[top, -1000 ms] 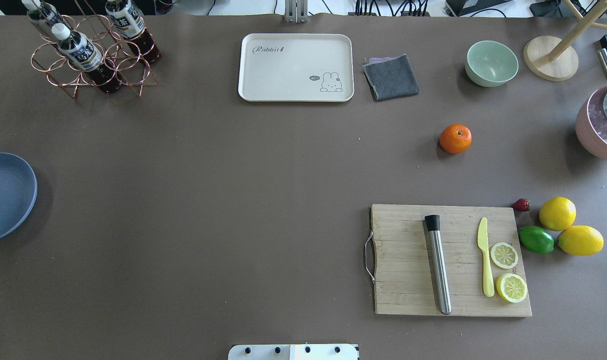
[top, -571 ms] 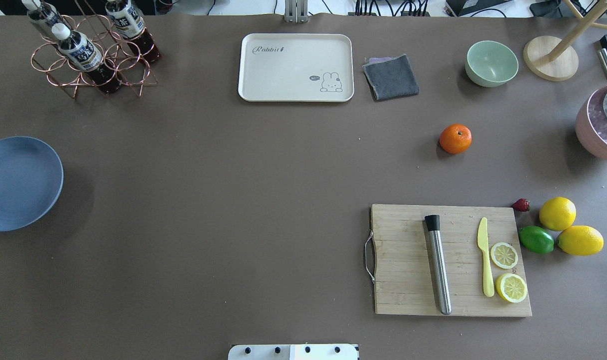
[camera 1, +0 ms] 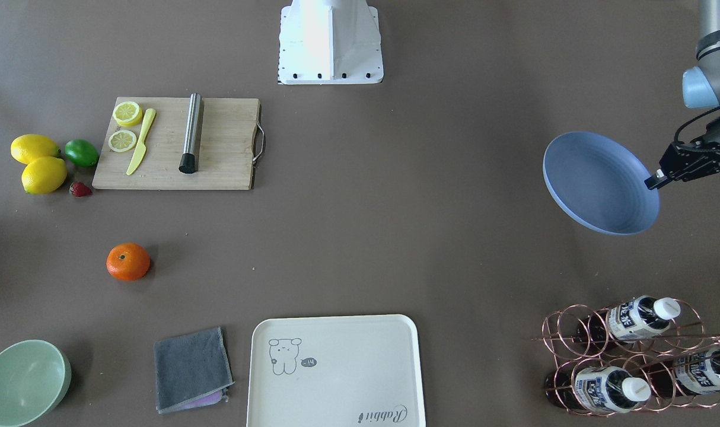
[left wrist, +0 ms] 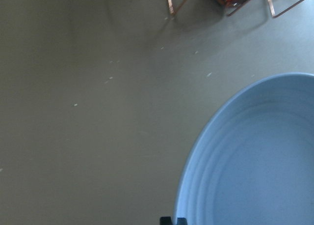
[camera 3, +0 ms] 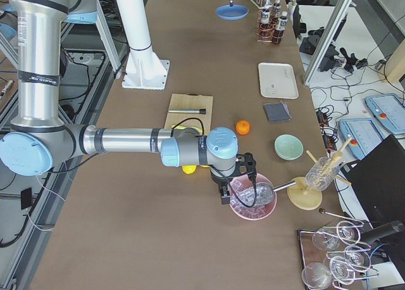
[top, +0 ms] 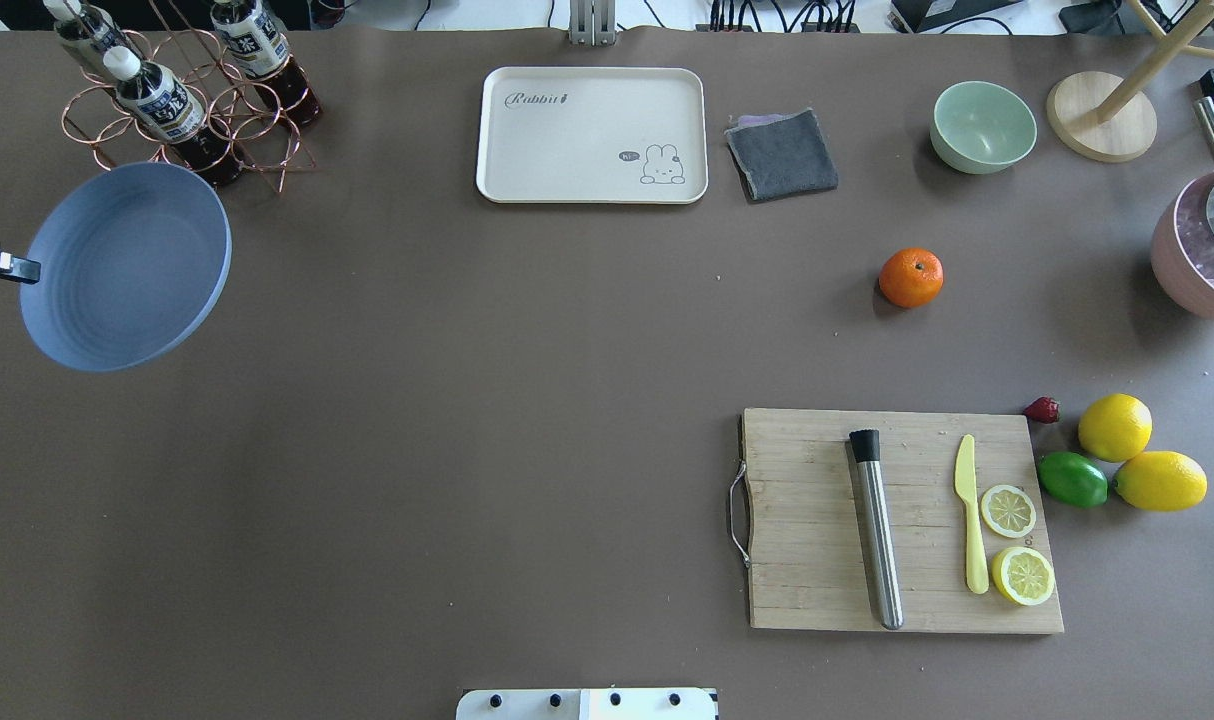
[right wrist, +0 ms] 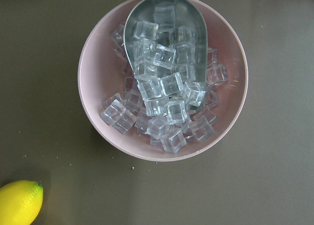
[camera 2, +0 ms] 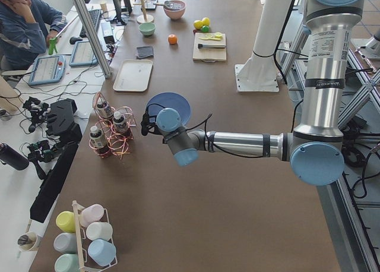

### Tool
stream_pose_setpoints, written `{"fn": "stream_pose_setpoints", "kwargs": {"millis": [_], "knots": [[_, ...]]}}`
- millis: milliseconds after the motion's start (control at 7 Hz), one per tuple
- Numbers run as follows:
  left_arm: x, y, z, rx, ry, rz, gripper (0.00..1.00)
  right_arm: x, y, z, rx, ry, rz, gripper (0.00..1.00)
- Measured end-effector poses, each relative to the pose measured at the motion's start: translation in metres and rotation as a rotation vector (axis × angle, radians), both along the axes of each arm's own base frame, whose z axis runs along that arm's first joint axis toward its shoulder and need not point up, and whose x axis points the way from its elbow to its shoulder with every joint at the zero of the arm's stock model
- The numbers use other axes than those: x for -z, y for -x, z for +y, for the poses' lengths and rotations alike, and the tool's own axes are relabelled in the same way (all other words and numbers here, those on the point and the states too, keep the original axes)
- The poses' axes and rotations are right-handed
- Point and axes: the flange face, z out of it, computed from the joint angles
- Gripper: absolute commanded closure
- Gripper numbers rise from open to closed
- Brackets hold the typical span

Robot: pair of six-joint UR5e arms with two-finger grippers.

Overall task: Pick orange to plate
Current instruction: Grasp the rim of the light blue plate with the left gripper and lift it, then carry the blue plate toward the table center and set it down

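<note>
Left gripper (top: 25,268): pinching the rim of the plate (top: 127,265), which hangs tilted above the table (top: 467,400), just beside the bottle rack (top: 182,120). Orange (top: 911,277): on the table between grey cloth (top: 782,153) and cutting board (top: 817,520), well apart from the plate. Right gripper (camera 3: 235,176): over the pink ice bowl (camera 3: 253,200), spread wide open.

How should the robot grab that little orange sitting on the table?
Probably from straight above, pinching the orange across its widest middle. It is round, sits stem dimple up, and bare table surrounds it, so any side-to-side pinch fits.
</note>
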Motion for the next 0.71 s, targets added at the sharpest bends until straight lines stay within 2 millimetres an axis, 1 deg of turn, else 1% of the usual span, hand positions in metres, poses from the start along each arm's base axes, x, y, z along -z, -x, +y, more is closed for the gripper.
{"fn": "stream_pose_setpoints", "kwargs": {"millis": [143,286,429,571,714], "knots": [[0.039,-0.054,0.003,0.028,0.021,0.024,1.0,0.0,0.0,0.0,0.0,0.0,-0.001,0.0],[0.075,-0.116,0.009,0.059,0.033,0.047,1.0,0.001,0.0,-0.001,0.0,-0.001,-0.001,0.0],[0.108,-0.184,0.019,0.074,0.032,0.05,1.0,0.001,0.0,-0.001,0.0,-0.003,-0.001,0.0],[0.147,-0.257,0.028,0.084,0.034,0.021,1.0,0.002,0.0,-0.002,0.0,-0.004,-0.001,0.0],[0.182,-0.321,0.039,0.096,0.036,-0.02,1.0,0.002,0.0,-0.002,0.0,-0.004,-0.001,0.0]]}}
